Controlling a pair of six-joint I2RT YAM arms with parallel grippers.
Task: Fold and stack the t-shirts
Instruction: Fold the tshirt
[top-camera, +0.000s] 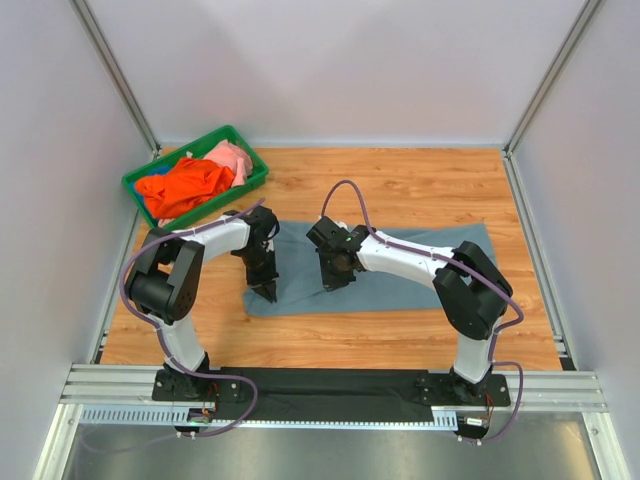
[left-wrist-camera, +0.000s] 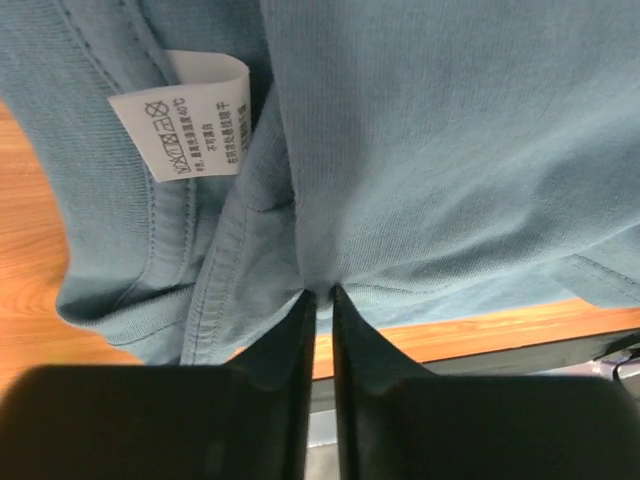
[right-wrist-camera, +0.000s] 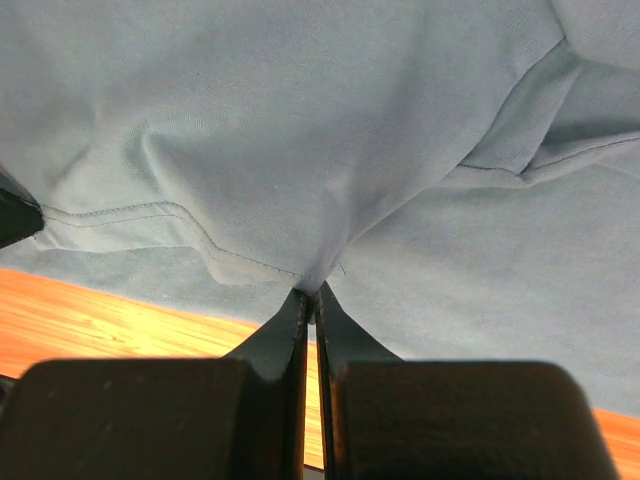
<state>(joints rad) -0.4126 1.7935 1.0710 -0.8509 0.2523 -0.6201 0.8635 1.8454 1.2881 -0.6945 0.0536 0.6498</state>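
Observation:
A slate grey-blue t-shirt (top-camera: 400, 275) lies spread across the middle of the wooden table. My left gripper (top-camera: 266, 290) is shut on its cloth near the left end; the left wrist view shows the fingertips (left-wrist-camera: 304, 312) pinching a fold of the t-shirt (left-wrist-camera: 430, 150) beside its white neck label (left-wrist-camera: 185, 125). My right gripper (top-camera: 335, 280) is shut on the t-shirt's near hem; the right wrist view shows the pinched cloth (right-wrist-camera: 300, 130) rising from the gripper (right-wrist-camera: 309, 292). An orange t-shirt (top-camera: 185, 186) and a pale pink t-shirt (top-camera: 234, 160) lie crumpled in the bin.
A green plastic bin (top-camera: 246, 145) stands at the back left of the table. Grey walls enclose the table on three sides. A metal rail (top-camera: 330, 388) with both arm bases runs along the near edge.

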